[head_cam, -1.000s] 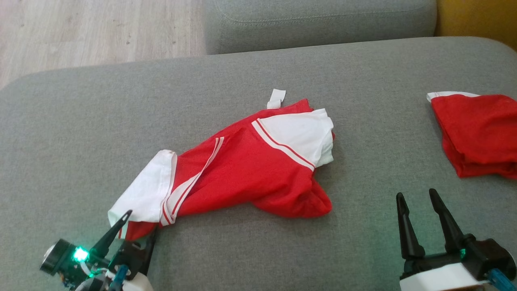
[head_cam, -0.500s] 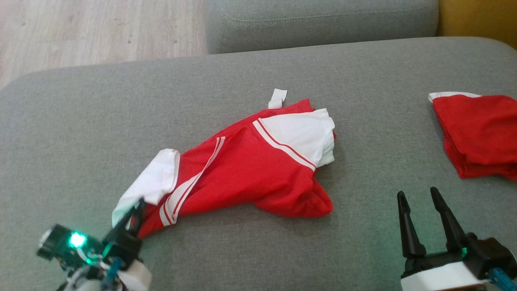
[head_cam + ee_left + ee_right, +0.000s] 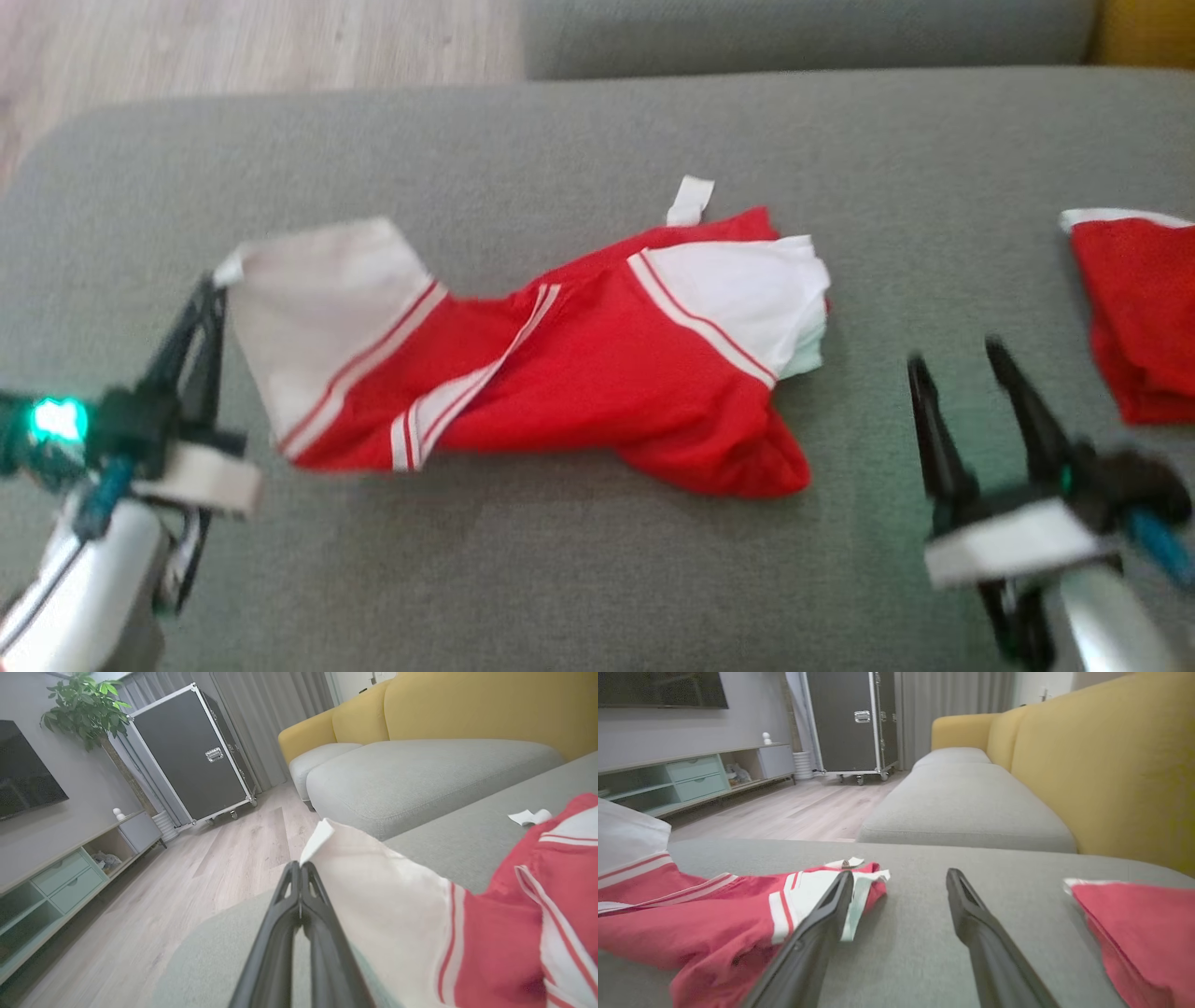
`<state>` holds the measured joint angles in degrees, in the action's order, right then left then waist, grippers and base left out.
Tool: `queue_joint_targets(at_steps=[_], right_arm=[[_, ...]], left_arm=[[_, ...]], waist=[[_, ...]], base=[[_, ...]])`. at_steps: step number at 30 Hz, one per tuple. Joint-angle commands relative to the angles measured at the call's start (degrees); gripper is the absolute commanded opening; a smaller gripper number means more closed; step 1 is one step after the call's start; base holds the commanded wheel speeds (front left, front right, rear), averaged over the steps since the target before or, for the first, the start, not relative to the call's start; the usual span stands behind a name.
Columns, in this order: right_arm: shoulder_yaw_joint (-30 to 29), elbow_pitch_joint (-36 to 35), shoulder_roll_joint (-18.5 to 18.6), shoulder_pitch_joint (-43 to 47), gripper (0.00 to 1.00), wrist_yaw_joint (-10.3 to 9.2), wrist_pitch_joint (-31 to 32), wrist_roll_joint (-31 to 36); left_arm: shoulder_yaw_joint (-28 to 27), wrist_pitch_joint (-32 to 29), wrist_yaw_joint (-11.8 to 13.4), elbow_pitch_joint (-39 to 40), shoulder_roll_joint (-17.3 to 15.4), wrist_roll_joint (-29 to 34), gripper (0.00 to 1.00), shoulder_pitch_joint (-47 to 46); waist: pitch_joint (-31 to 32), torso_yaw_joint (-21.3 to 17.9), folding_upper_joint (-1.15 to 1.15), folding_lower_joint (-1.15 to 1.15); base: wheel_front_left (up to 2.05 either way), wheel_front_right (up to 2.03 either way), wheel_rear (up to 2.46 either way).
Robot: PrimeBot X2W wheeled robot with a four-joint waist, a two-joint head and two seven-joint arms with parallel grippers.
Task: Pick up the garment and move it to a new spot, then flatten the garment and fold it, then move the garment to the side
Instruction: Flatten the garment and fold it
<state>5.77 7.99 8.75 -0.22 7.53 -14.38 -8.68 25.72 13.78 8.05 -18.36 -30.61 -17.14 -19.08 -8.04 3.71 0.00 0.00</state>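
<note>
The left pincer (image 3: 213, 291) shut on a white corner of the garment (image 3: 607, 383), the right pincer (image 3: 954, 355) open, empty; so slight a pinch may slip under drag.

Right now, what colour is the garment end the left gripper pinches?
Garment end in left gripper: white with red stripes; best in left wrist view.

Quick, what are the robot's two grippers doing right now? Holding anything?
Left gripper: closed on a white corner of the red-and-white shirt.
Right gripper: open, holding nothing.
</note>
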Motion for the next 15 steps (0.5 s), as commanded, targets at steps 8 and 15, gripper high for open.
queue_joint_targets(at_steps=[8, 15], right_arm=[[10.1, 14.3, 9.7, -24.4, 1.0, -0.04, 9.2, -6.0], [22.9, 23.7, 17.9, -39.5, 1.0, -0.04, 19.6, -17.8]], left_arm=[[-2.1, 1.1, -2.5, -2.9, -0.5, 1.3, 0.0, -11.9], [0.0, 1.2, -5.2, -7.2, 3.1, 3.8, 0.0, -19.7]], waist=[[-6.2, 4.5, 0.0, 0.0], [-9.9, 8.9, 0.0, 0.0]], base=[[0.0, 0.0, 0.0], [0.0, 0.0, 0.0]])
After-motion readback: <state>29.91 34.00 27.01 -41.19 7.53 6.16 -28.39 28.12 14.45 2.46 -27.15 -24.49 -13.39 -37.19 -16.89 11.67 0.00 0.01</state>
